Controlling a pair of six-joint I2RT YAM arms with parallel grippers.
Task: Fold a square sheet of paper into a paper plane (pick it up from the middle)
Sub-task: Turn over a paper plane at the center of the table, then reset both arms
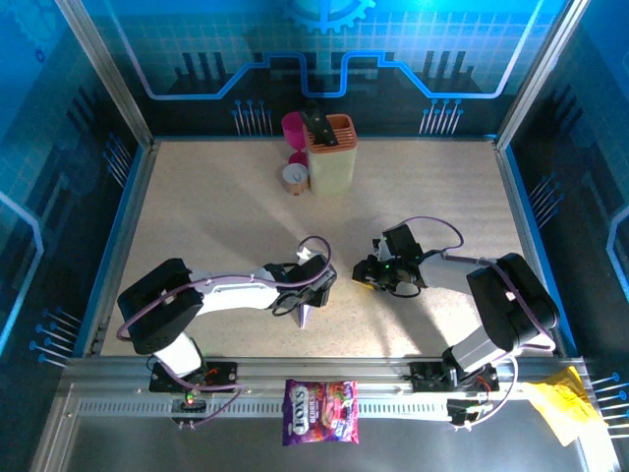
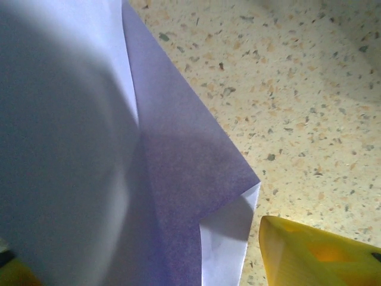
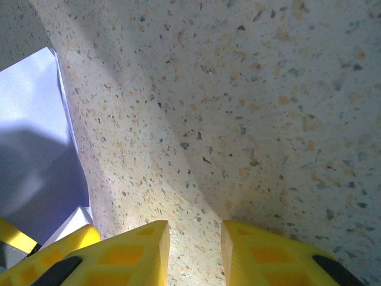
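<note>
My sheet of paper (image 1: 307, 314) was pale lilac, plain and unmarked, and it was folded into overlapping layers rather than lying as a flat square. Close up, a darker-shaded flap lay across paler layers and ended in a corner with a white underside peeking out. From above it showed as a slim pointed sliver on the speckled table (image 1: 216, 197), near the front middle.

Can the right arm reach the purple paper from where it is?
Probably yes. Only a finger of the left gripper stands between the right gripper and the paper. But the left gripper sits right at the paper, so the two might crowd each other.
</note>
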